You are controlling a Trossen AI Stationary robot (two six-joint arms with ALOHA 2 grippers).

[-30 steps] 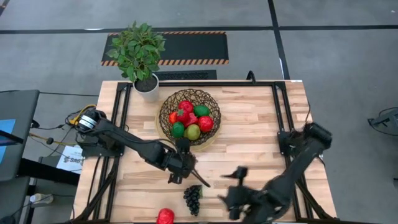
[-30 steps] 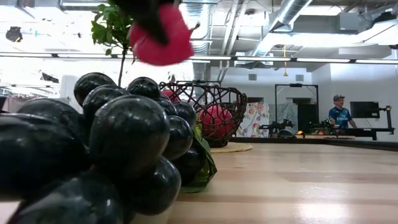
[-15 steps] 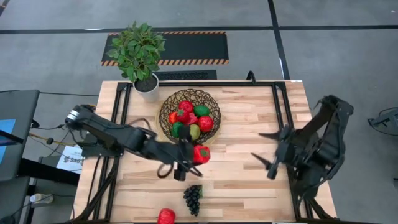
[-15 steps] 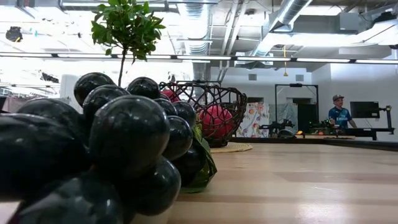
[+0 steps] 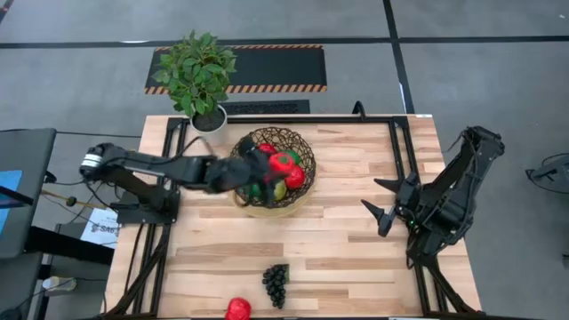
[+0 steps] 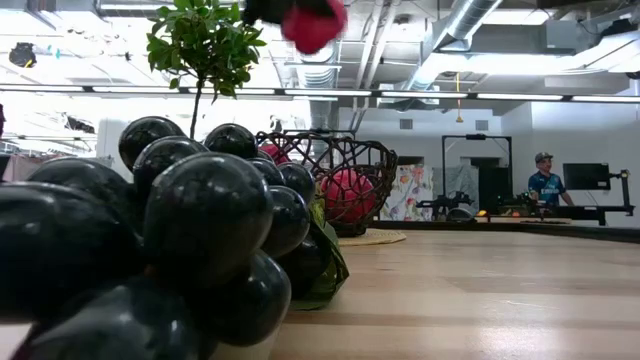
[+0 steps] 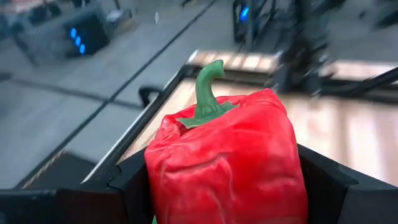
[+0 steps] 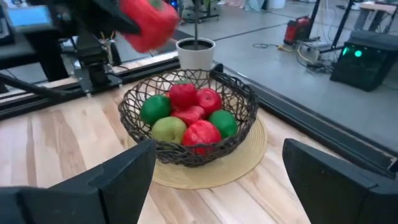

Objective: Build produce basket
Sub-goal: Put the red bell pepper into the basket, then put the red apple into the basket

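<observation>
My left gripper (image 5: 268,165) reaches from the table's left and is shut on a red bell pepper (image 5: 284,161) above the dark woven basket (image 5: 308,178). The pepper fills the left wrist view (image 7: 230,162) and shows at the low view's top (image 6: 312,22). The basket stands on its tan round base and holds red and green fruits and a yellow-green pear (image 8: 168,129). A dark grape bunch (image 5: 276,283) and a red fruit (image 5: 236,308) lie on the table near its near edge. My right gripper (image 5: 378,197) hangs open over the table's right half, touching nothing. My left gripper pinches the red pepper's body (image 7: 161,180) between its two fingers (image 7: 134,186), one on either side. It comes level from the table's left. The pepper is lifted clear above the basket, with its green stem (image 7: 208,87) pointing up.
A white pot with a leafy plant (image 5: 210,120) stands at the table's far left, close behind the basket. Black frame rails (image 5: 396,151) run along both sides of the wooden top. In the low view the grapes (image 6: 150,250) fill the foreground. A person (image 6: 546,180) stands far back in the room.
My left gripper has carried the pepper from above the table's near middle, beside the grapes, toward the far edge, and now holds it over the basket. My right arm has drawn back from the near edge to the table's right side and risen.
</observation>
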